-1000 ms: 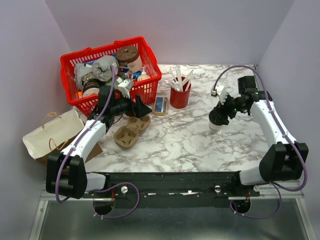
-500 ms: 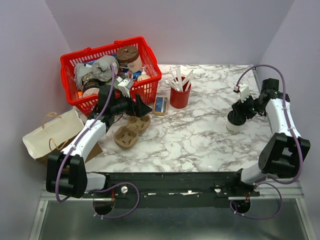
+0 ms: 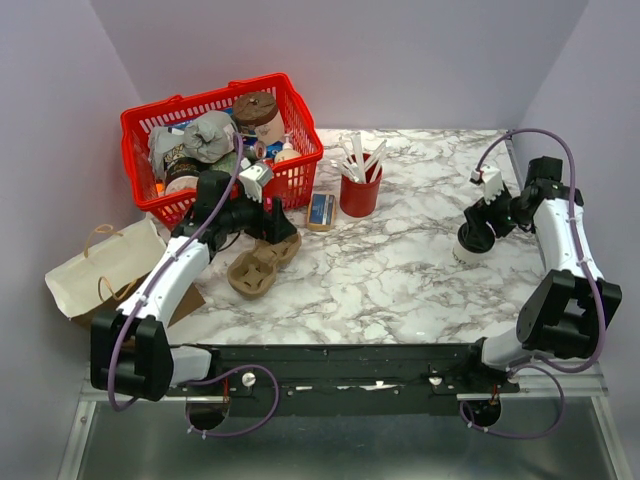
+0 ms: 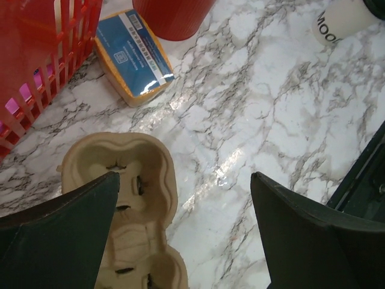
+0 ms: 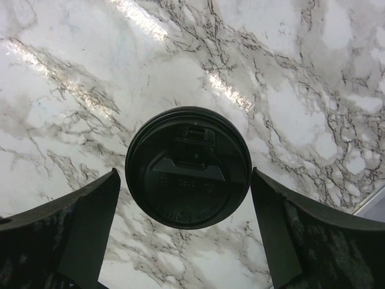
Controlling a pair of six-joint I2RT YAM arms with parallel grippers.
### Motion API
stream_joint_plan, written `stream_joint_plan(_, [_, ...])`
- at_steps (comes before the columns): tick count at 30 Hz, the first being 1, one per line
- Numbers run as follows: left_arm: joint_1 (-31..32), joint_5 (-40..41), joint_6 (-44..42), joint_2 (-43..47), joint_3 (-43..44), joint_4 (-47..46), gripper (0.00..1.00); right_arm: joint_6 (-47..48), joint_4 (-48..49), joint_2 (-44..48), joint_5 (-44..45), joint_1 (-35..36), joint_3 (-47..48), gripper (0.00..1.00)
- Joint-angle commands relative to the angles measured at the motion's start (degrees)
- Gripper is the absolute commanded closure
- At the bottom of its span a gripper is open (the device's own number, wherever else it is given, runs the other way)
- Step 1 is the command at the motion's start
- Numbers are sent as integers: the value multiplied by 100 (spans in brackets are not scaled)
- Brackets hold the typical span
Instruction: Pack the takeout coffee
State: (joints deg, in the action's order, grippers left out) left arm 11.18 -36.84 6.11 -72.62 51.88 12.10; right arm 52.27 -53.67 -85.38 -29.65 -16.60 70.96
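A white marble surface [image 3: 400, 280] with grey veins, closed in by pale lilac walls, carries everything here. The takeout coffee [image 3: 464, 254] stands upright at the right side of the surface, well apart from the other things. The right wrist view looks straight down on its round black lid [image 5: 188, 167]; the raised writing on the lid is too small to read. The right jaws hang over the cup and are spread apart, one dark finger [image 5: 72, 235] on each side of the lid, with marble showing in both gaps, so they do not grip it. In the left wrist view the cup's cream side shows the black letters "MOO", cut off by the frame edge.

Near the middle back stands a red cup [image 3: 359, 197] holding white plastic cutlery [image 3: 360, 152]. Just left of it lies a blue-and-yellow box [image 3: 321, 210] with a barcode label; its print cannot be read. The box lies close beside a red basket [image 3: 303, 172] crowded with goods, among them a brown-topped tub [image 3: 255, 108]. In front of the basket lies a moulded pulp cup carrier [image 3: 262, 262]. The left jaws hover above it, wide apart and holding nothing. A tan paper bag [image 3: 105, 265] with handles lies at the far left.
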Motion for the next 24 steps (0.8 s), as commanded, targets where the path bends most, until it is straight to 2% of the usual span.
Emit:
stream_joint_plan(1, [-37, 423, -1180, 125, 410, 1274, 4, -182, -65, 355, -208, -36, 85, 1])
stream_joint_plan(3, [-37, 651, -1524, 90, 604, 1619, 5, -261, -56, 496, -199, -36, 76, 0])
stream_joint_plan(8, [-37, 1644, -1753, 11, 981, 2384, 10, -358, -47, 856, -383, -36, 137, 0])
stream_joint_plan(11, [-37, 1689, -1938, -243, 1210, 2867, 17, -551, -47, 997, -445, -36, 313, 0])
stream_joint_plan(16, [-28, 1776, -2175, -929, 1535, 3518, 39, -876, -47, 1076, -507, -27, 524, 0])
stream_joint_plan(24, [226, 2111, -2220, -1448, 1852, 3993, 38, -982, -47, 1305, -533, 43, 358, 0])
